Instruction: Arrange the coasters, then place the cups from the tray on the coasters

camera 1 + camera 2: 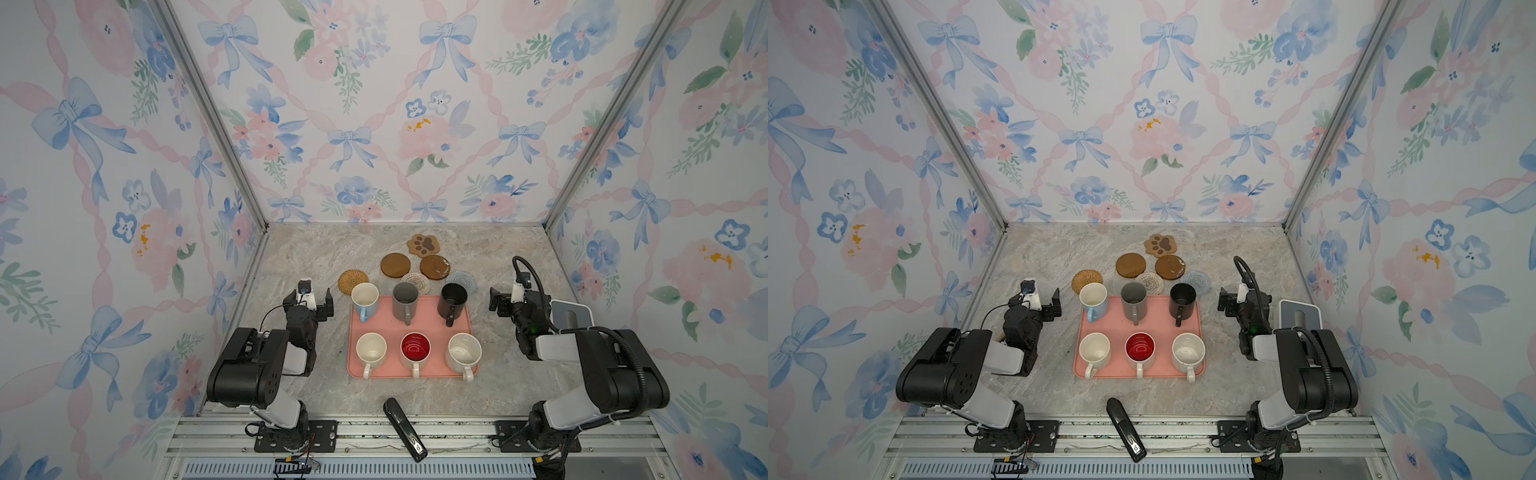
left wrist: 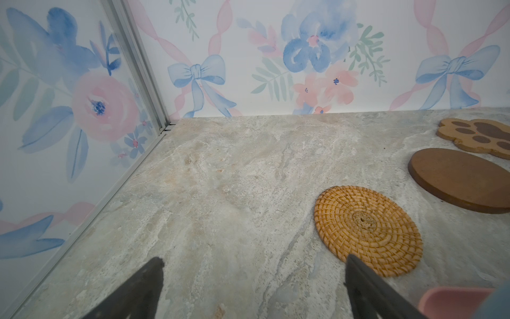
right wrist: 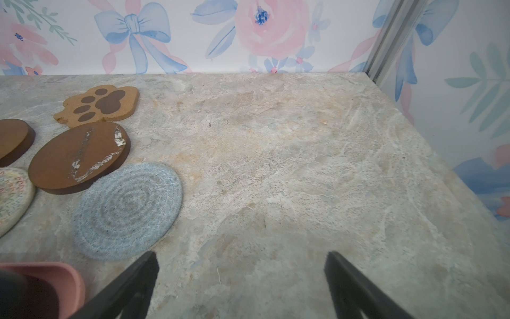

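The salmon-pink tray (image 1: 428, 328) holds two rows of cups: light blue (image 1: 365, 301), grey (image 1: 405, 301) and black (image 1: 453, 301) behind; cream (image 1: 371, 353), red-inside (image 1: 414, 353) and speckled (image 1: 463, 355) in front. Behind it lie the coasters: rattan (image 1: 351, 280), two brown rounds (image 1: 395, 264) (image 1: 434, 267), paw-print (image 1: 423, 245), cream crochet (image 1: 417, 280) and pale blue (image 1: 461, 279). My left gripper (image 1: 308, 296) (image 2: 254, 259) hovers open left of the tray, the rattan coaster (image 2: 368, 230) beside one finger. Right of the tray my right gripper (image 1: 505, 297) (image 3: 242, 255) is open and empty, near the pale blue coaster (image 3: 127, 210).
A grey-white box with a slot (image 1: 571, 313) stands right of my right arm. A black stapler-like object (image 1: 405, 428) lies across the table's front edge. Floral walls close the left, back and right sides.
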`<control>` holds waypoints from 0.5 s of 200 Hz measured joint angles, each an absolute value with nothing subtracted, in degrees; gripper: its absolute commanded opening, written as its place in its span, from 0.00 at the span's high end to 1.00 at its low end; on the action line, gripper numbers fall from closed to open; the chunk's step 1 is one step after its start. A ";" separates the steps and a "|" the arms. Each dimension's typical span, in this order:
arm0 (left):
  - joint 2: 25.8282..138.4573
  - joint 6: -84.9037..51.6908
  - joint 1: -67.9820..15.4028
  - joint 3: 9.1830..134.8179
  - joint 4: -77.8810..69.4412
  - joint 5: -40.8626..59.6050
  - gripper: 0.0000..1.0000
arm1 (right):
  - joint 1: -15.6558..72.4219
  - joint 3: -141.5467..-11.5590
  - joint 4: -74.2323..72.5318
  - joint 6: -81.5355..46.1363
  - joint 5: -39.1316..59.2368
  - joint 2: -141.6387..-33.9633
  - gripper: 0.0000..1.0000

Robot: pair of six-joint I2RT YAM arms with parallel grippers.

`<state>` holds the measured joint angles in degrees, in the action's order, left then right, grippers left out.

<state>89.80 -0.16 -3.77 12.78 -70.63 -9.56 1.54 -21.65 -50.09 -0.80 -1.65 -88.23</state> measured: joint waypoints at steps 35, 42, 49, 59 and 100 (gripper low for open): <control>89.80 -0.16 -3.77 12.78 -70.63 -9.56 0.02 | 1.54 -21.65 -50.09 -0.80 -1.65 -88.23 0.03; 89.80 -0.16 -3.77 12.78 -70.63 -9.56 0.02 | 1.54 -21.65 -50.09 -0.80 -1.67 -88.23 0.03; 89.80 -0.16 -3.77 12.78 -70.63 -9.56 0.02 | 1.54 -21.65 -50.09 -0.80 -1.65 -88.23 0.03; 89.80 -0.16 -3.77 12.78 -70.63 -9.56 0.02 | 1.54 -21.65 -50.09 -0.80 -1.67 -88.23 0.03; 89.32 -0.19 -3.77 12.88 -69.69 -9.80 0.04 | 1.72 -28.62 -37.98 -0.36 -2.35 -87.20 0.11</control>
